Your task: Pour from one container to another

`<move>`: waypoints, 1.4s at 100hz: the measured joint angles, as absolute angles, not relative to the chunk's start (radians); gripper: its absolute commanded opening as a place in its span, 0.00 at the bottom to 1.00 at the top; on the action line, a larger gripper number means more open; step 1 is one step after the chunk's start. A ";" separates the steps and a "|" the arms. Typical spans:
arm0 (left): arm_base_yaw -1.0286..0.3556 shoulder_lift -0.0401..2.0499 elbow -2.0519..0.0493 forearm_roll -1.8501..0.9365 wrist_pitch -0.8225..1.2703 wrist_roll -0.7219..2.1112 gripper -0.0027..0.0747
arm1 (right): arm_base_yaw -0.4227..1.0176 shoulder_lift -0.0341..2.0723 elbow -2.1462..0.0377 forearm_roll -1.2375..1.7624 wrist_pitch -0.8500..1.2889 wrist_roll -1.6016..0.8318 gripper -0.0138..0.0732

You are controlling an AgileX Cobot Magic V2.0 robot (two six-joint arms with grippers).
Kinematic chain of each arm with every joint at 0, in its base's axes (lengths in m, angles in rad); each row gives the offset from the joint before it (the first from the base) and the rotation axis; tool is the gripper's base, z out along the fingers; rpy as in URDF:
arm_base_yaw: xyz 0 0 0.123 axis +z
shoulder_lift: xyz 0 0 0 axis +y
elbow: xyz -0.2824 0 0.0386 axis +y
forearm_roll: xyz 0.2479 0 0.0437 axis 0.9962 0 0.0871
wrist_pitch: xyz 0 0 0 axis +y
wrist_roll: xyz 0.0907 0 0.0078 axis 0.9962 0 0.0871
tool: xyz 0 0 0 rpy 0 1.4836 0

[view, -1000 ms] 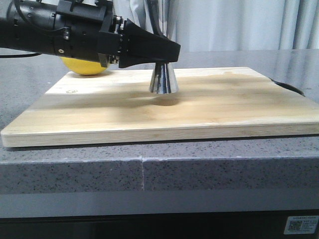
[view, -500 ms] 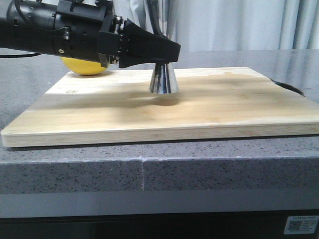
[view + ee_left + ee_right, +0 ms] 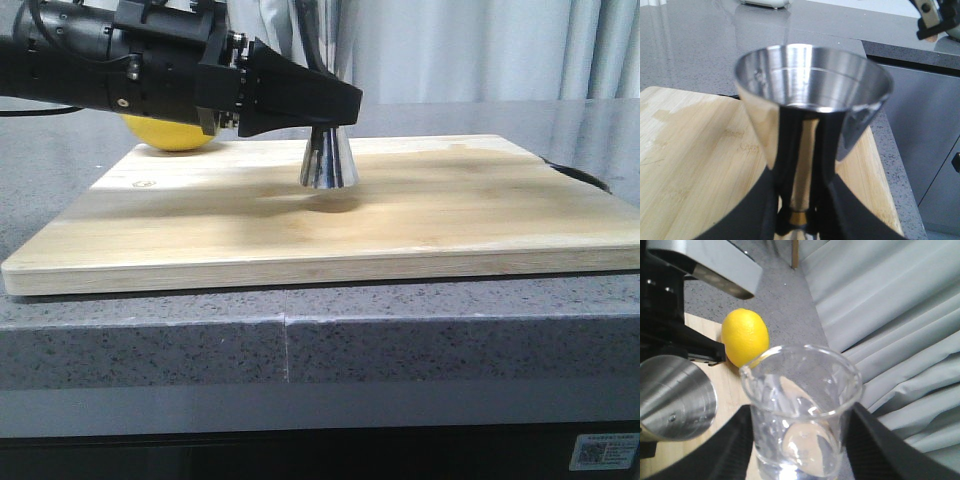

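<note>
Left end effector [image 3: 335,105] grips upright jigger [image 3: 328,160] at its waist.

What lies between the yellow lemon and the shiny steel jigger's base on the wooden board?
Front view: only bare wooden board separates the yellow lemon from the shiny steel jigger; the left fingers pass above.

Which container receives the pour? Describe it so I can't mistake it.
On the wooden cutting board, beside the lemon, the left gripper holds the steel jigger at its waist. It is shiny and hourglass-shaped, unlike the clear glass beaker.
</note>
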State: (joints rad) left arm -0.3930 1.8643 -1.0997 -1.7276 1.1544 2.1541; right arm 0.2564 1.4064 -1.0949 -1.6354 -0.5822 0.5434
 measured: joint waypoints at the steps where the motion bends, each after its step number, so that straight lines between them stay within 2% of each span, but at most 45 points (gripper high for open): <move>1: -0.393 1.864 -1.100 -1.728 1.154 2.154 0.01 | 0.256 1.406 -1.095 -1.637 -0.582 0.543 0.51; 140: -0.393 1.864 -1.100 -1.728 1.154 2.154 0.01 | 0.256 1.406 -1.095 -1.727 -0.584 0.543 0.51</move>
State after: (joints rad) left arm -0.3930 1.8643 -1.0997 -1.7276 1.1544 2.1541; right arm 0.2564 1.4064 -1.0949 -1.7265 -0.5842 0.5434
